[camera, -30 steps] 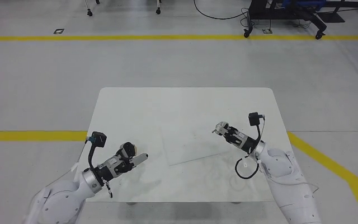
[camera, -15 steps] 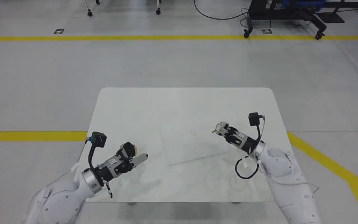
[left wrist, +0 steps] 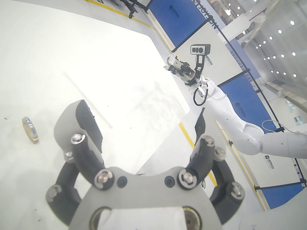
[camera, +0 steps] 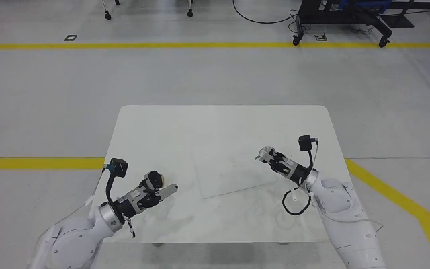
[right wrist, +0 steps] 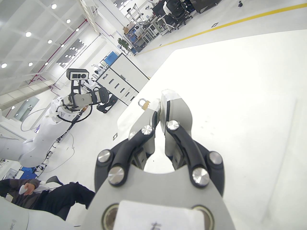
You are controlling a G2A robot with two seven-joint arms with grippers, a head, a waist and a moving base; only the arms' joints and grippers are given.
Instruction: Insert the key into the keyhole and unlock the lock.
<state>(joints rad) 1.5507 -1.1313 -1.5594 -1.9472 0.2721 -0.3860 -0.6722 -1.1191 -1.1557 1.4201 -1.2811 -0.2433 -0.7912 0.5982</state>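
Lock [camera: 154, 179] and key [camera: 256, 159] are well apart in the top view. The lock sits on the desk's left half, about midway between front and back, just beside the left hand [camera: 163, 186]. The right hand [camera: 264, 155] hovers over the desk's right half, pinched on a small sliver that I take to be the key. The step in hand looks like securing the lock before any insertion.

In the left wrist view, the left hand [left wrist: 141, 118] is spread wide and empty. The lock [left wrist: 30, 130] stands outside one finger [left wrist: 79, 118], not between the two. To do this well, that hand should shift sideways until the brass body is centred, grip its broad faces, then lift and tip the keyhole end toward the other arm.

In the right wrist view, the right hand [right wrist: 159, 107] is closed tight, with the key hidden between its pads. The lock [right wrist: 143, 104] appears upright with its steel shackle on top, so the long axis is roughly vertical and a broad face is turned toward this hand. The keyhole is probably underneath, against the desk.
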